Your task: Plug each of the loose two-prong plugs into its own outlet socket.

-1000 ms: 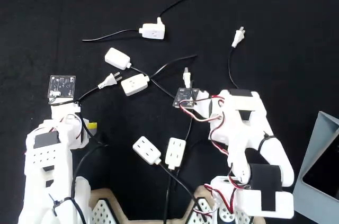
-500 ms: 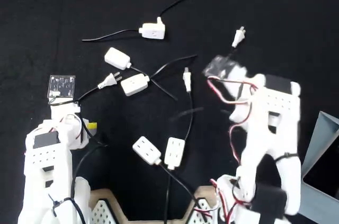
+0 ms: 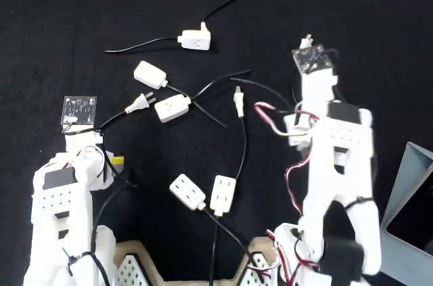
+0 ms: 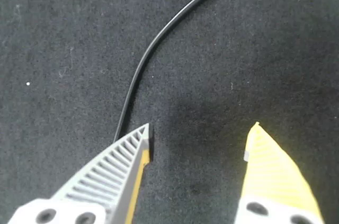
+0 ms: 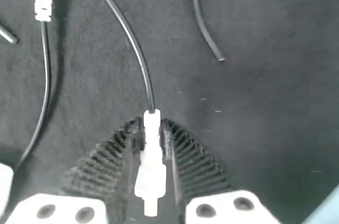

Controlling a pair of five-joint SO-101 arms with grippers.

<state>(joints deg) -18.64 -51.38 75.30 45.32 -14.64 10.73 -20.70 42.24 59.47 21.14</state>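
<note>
A black table (image 3: 379,29) holds scattered white outlets and plugs on black cords. My right arm (image 3: 335,164) stretches toward the far right. My left arm (image 3: 64,211) sits folded at the near left, apparently parked clear of the work.

Two outlets (image 3: 187,191) lie side by side near the middle, close to me. Three more outlets (image 3: 172,107) lie farther off, left of centre. I judge all but the farthest one free, so there are plenty of targets.

Three loose plugs rest on the cloth: one (image 3: 139,103) just left of an outlet, another (image 3: 238,99) in the middle, and one at the far right.

The right gripper (image 5: 151,126) pinches a fourth plug (image 5: 149,173) by its body, fingers pressed against both sides. Its cord leads away past the fingertips, so I judge the prongs face back toward the wrist, which is awkward for plugging in.

The left gripper (image 4: 201,128) hangs low over the cloth, fingers spread, holding nothing. A black cord (image 4: 143,70) runs up to one fingertip.
</note>
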